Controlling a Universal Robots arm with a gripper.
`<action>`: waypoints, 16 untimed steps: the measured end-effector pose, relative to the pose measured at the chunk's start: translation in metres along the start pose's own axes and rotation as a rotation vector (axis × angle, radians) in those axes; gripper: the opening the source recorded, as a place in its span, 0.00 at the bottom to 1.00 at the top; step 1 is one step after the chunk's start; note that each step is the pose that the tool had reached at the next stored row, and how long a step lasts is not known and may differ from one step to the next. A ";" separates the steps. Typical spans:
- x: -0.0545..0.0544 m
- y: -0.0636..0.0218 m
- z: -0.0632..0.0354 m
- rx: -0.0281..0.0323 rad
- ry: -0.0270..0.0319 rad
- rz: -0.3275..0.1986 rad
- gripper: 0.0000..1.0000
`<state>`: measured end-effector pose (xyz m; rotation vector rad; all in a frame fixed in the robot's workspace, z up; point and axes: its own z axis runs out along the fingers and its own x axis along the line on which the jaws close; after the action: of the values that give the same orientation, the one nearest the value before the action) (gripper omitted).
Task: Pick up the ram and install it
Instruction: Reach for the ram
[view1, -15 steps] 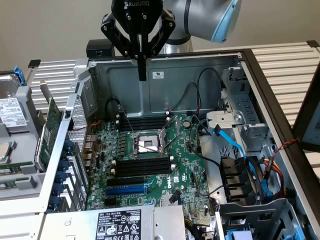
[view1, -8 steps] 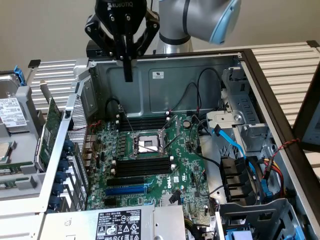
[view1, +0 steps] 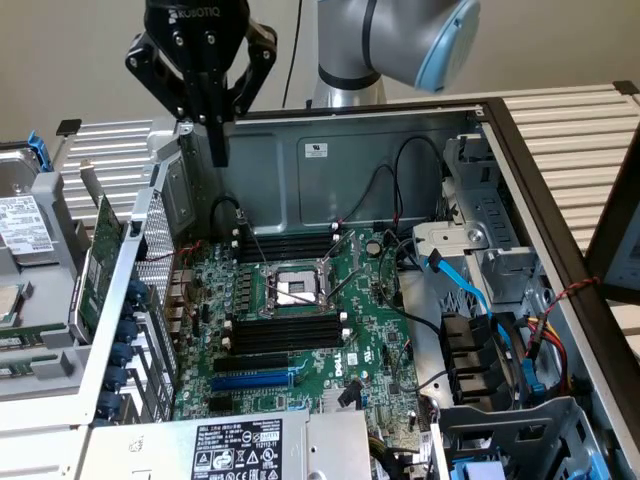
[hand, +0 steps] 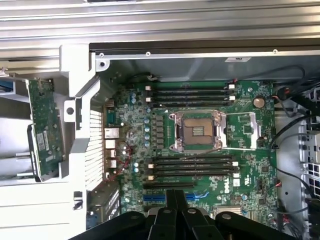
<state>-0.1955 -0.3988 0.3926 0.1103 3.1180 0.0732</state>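
Note:
My gripper hangs shut, with nothing between its fingers, high over the back left corner of the open computer case. Its black fingertips point down at the green motherboard. Two banks of black memory slots lie on either side of the silver CPU socket; they look empty. In the exterior view the same slots sit well below and to the right of the gripper. The ram seems to lie at the far left edge of the exterior view.
A broader green expansion card leans outside the case's left wall. A hard drive lies further left. The power supply is at the front, with blue cables and drive bays on the exterior view's right.

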 end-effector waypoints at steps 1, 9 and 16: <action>0.005 -0.0003 -0.0001 0.0000 0.0000 0.000 0.10; 0.041 -0.0029 -0.0007 0.0000 0.0000 0.000 0.10; 0.073 -0.0051 -0.0008 0.0000 0.0000 0.000 0.10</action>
<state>-0.2685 -0.3987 0.3917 0.1105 3.1180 0.0733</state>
